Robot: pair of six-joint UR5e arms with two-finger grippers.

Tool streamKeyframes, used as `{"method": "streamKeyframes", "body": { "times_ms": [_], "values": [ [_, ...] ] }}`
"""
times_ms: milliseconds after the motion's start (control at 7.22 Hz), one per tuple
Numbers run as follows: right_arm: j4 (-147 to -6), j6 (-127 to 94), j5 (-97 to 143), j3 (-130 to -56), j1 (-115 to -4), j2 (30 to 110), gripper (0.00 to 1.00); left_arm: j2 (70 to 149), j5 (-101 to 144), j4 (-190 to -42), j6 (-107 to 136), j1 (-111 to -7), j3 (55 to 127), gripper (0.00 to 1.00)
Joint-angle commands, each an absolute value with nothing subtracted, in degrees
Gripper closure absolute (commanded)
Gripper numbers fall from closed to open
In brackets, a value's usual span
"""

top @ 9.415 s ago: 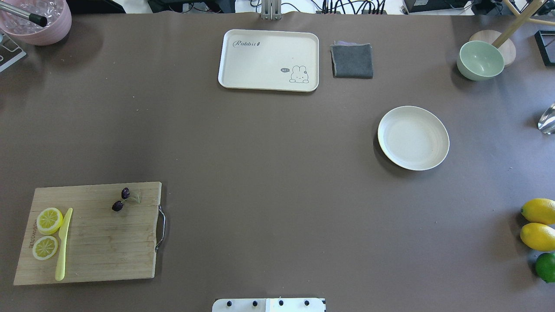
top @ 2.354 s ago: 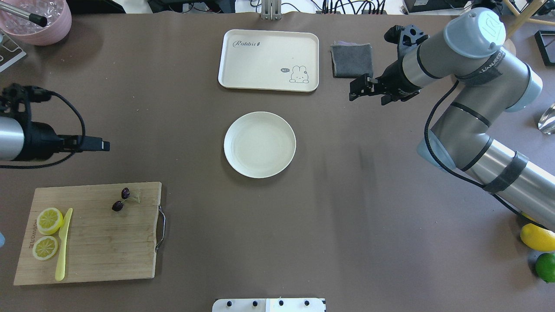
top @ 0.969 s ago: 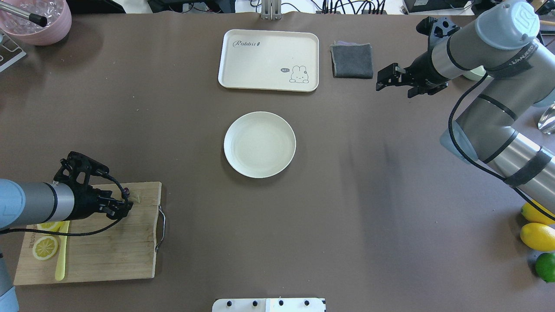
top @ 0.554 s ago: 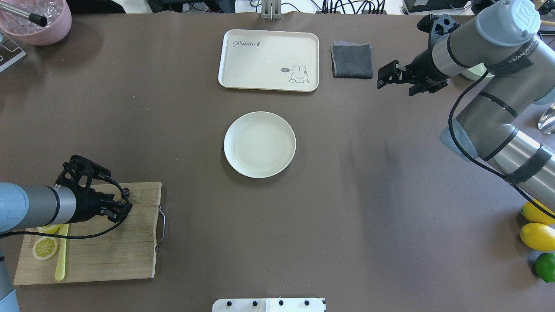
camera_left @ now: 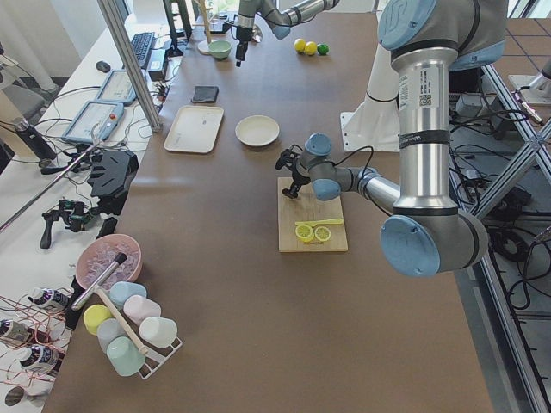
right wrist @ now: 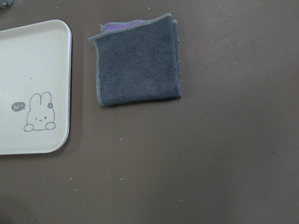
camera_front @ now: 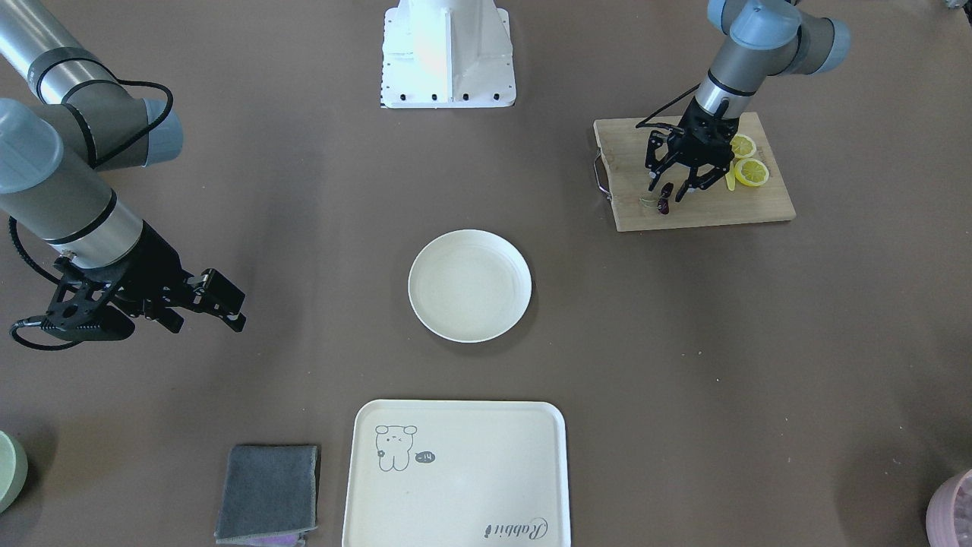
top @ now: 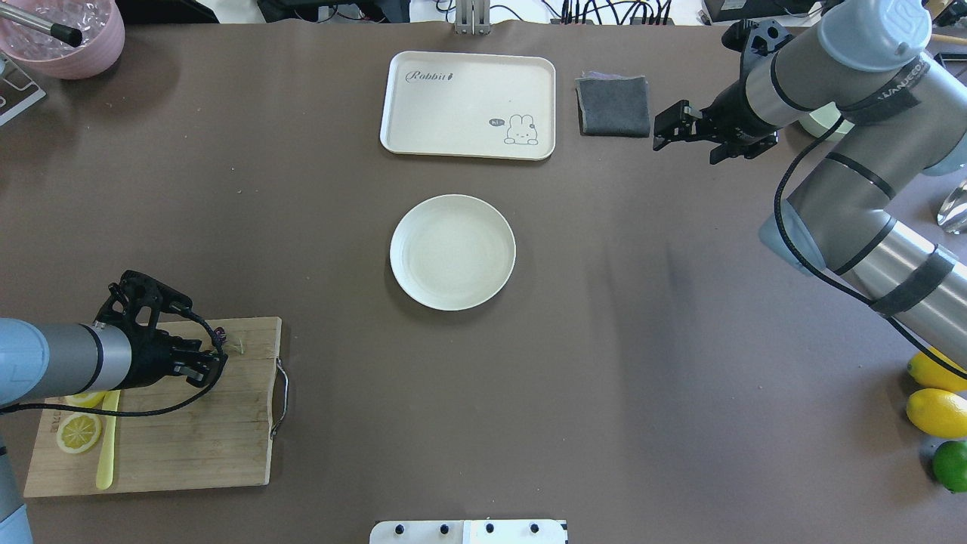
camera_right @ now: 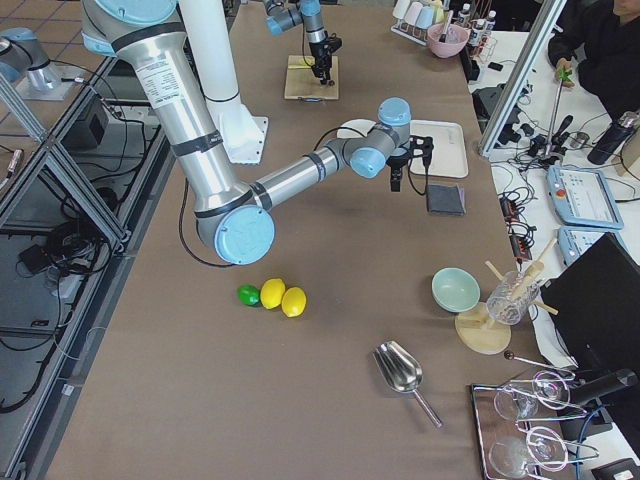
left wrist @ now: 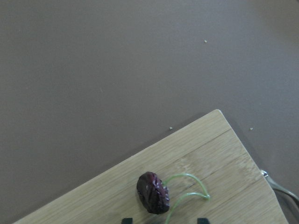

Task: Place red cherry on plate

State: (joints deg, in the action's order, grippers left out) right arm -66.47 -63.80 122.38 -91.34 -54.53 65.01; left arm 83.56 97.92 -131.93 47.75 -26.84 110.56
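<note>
My left fingertips [left wrist: 126,220] are spread, one on each side of the red cherry [left wrist: 153,199], and I cannot tell whether they touch it. One dark, wrinkled fruit with its looping green stem shows just ahead of them in the left wrist view, and the front-facing view shows both fruits by the tips. My left gripper [camera_front: 667,194] points down at the cutting board [camera_front: 706,209], which lies well to the left of the plate [top: 452,251] and nearer my base. The cherry sits on the board's edge toward the plate, not yet on the plate. Farther from the plate, the same board carries two lemon slices [camera_front: 750,171] and a yellow knife [top: 108,423]. My right gripper [top: 668,130] hangs above the table, beyond the plate and well to its right, its jaws apart and holding nothing. Straight beyond the plate lies the rabbit tray [top: 468,104], with only its printed drawing on its floor. A folded grey cloth [top: 613,106] lies beyond the plate and a little to its right. Far beyond the plate on its left, a pink bowl [top: 91,53] holds clear lumps and a black-tipped metal handle. Well to the plate's right and nearer my base lie lemons [top: 937,412] and a lime [top: 950,465].
</note>
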Motion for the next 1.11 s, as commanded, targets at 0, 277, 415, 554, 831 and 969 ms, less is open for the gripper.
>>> {"method": "streamKeyframes", "body": {
  "times_ms": [0, 277, 415, 554, 831, 969],
  "values": [
    [-67.2, -63.8, 122.3, -91.3, -54.5, 64.5, 0.0, 83.5, 98.0, -132.0, 47.8, -27.2, 110.8, 0.75],
    [-67.6, -63.8, 122.0, -91.4, -54.5, 64.5, 0.0, 83.6, 97.8, -132.2, 47.8, -27.2, 110.7, 0.75],
    [-67.6, -63.8, 121.9, -91.6, -54.6, 64.6, 0.0, 83.7, 97.9, -132.2, 47.8, -27.2, 110.7, 0.75],
    [-67.6, -63.8, 121.9, -91.8, -54.7, 64.8, 0.0, 83.8, 98.2, -132.2, 47.8, -27.2, 110.9, 0.78],
    [-67.6, -63.8, 122.1, -91.9, -54.7, 64.8, 0.0, 84.5, 98.6, -132.1, 47.8, -27.4, 111.8, 0.86],
    [-67.6, -63.8, 122.3, -92.0, -54.8, 64.7, 0.0, 84.5, 101.9, -132.0, 47.7, -30.3, 111.7, 0.88]
  ]
}}
